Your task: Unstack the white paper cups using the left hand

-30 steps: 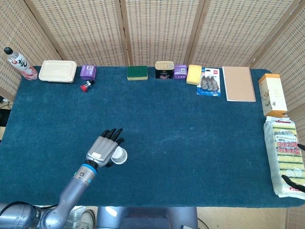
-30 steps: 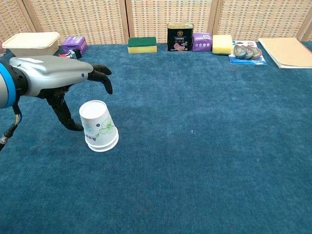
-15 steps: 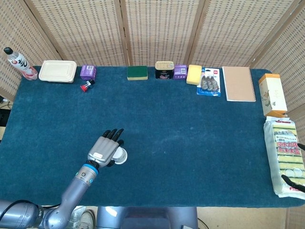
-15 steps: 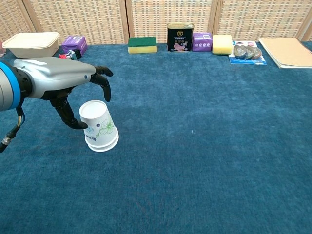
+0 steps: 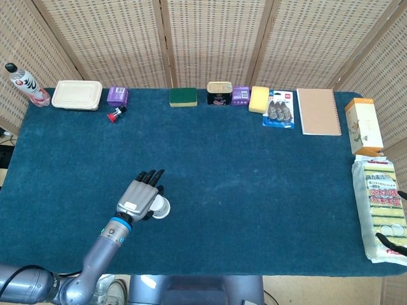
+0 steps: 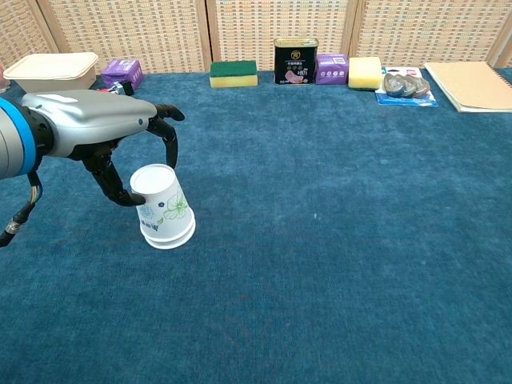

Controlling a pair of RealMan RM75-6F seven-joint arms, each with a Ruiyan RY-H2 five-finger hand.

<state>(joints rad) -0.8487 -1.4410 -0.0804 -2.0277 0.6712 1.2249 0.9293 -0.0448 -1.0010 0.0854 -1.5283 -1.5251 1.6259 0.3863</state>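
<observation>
A stack of white paper cups [image 6: 164, 212] with a green flower print stands upside down on the blue table cloth [image 6: 336, 240], left of centre. My left hand [image 6: 96, 128] hovers over it from the left. Its fingers [image 6: 170, 138] arch above the stack's top, apart from it. The thumb [image 6: 120, 192] reaches down beside the upper left edge of the stack, and nothing is gripped. In the head view the left hand [image 5: 138, 198] covers only a small part of the cups [image 5: 162, 208]. A dark shape [image 5: 391, 244] at the lower right edge may be my right hand; its state does not show.
Along the far edge stand a lunch box [image 6: 52, 70], purple boxes [image 6: 122, 72], a green sponge [image 6: 234, 73], a can [image 6: 295, 61], a yellow sponge [image 6: 365, 72] and a notebook [image 6: 472, 86]. A sponge pack [image 5: 381, 210] lies at the right edge.
The left hand has moved in closer over the cups. Its fingers have curled down a little and the thumb has come up against the stack's top left edge. The cups have not moved.
</observation>
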